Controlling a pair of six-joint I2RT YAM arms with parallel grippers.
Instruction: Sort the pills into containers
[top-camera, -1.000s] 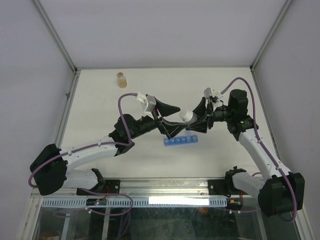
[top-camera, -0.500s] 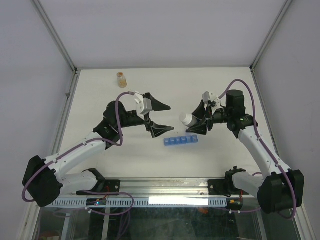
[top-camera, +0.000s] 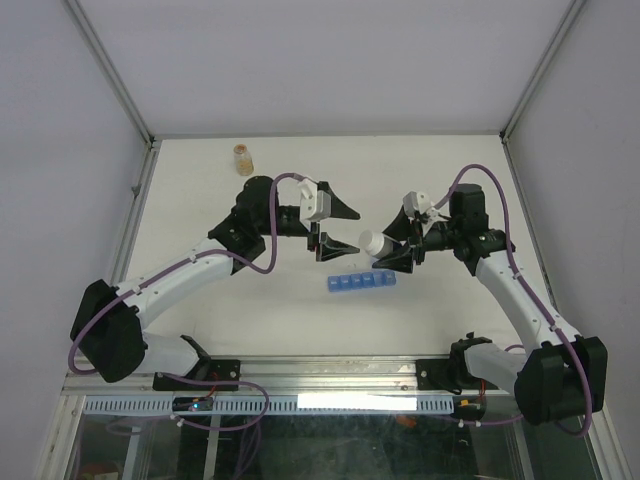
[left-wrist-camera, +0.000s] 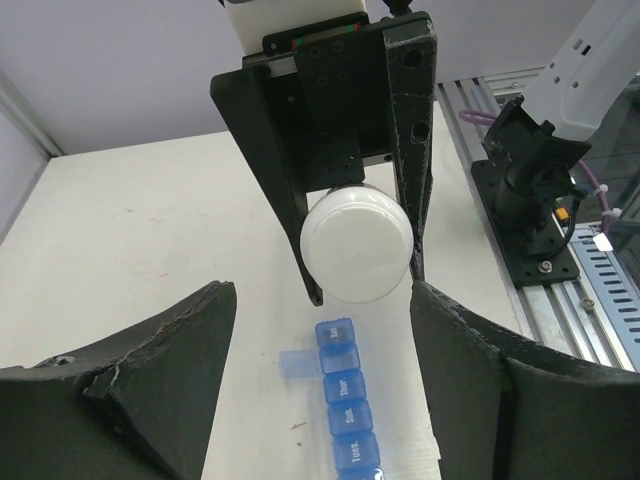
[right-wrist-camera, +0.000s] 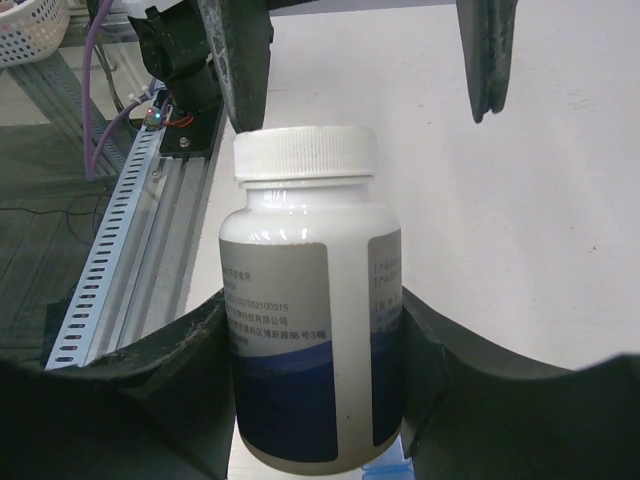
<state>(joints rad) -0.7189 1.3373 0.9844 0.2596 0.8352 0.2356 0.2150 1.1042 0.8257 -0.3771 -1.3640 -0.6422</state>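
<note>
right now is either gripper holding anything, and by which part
The right gripper holds the white bottle by its labelled body, its cap free. The left gripper is open and holds nothing.

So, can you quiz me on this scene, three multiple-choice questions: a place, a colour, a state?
1. Where does the amber bottle stand? A) far-left corner of the table B) the near edge C) in a gripper
2. What colour are the containers? A) red B) blue C) green
3. The white bottle is: A) standing on the table B) uncapped C) capped, held in the right gripper
Answers: 1A, it stands alone there; 2B, the strip is translucent blue; 3C, its white cap is on and the gripper clasps it.
</note>
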